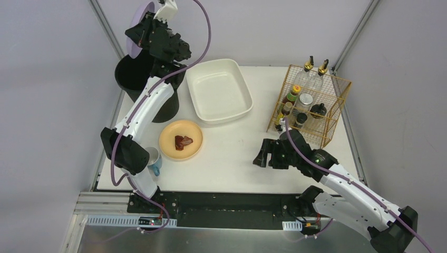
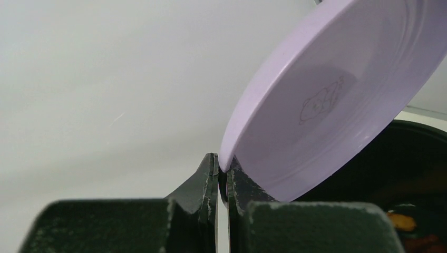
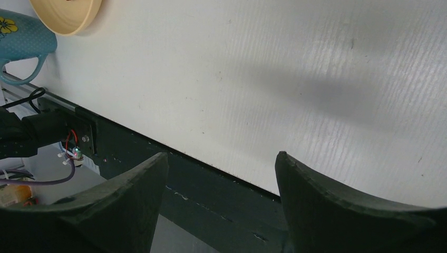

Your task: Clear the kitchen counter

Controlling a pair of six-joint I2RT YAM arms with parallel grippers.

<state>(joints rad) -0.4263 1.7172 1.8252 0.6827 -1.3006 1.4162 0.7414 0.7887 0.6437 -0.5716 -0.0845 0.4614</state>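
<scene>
The white kitchen counter (image 1: 232,153) holds an orange plate (image 1: 181,140) with a brown food scrap (image 1: 183,141) and a blue mug (image 1: 154,161) at the front left. My left gripper (image 1: 141,29) is raised over the black bin (image 1: 138,79) at the back left, shut on the rim of a lilac plate (image 2: 337,89) that is tilted steeply above the bin's mouth (image 2: 416,174). My right gripper (image 1: 260,156) is open and empty, low over the counter's front right; its fingers (image 3: 327,200) frame the black front rail (image 3: 211,184). The mug (image 3: 21,39) and orange plate (image 3: 66,13) also show in the right wrist view.
A white rectangular basin (image 1: 219,89) sits at the back centre. A gold wire rack (image 1: 311,103) with bottles and jars stands at the back right, just behind my right arm. Food scraps (image 2: 403,221) lie inside the bin.
</scene>
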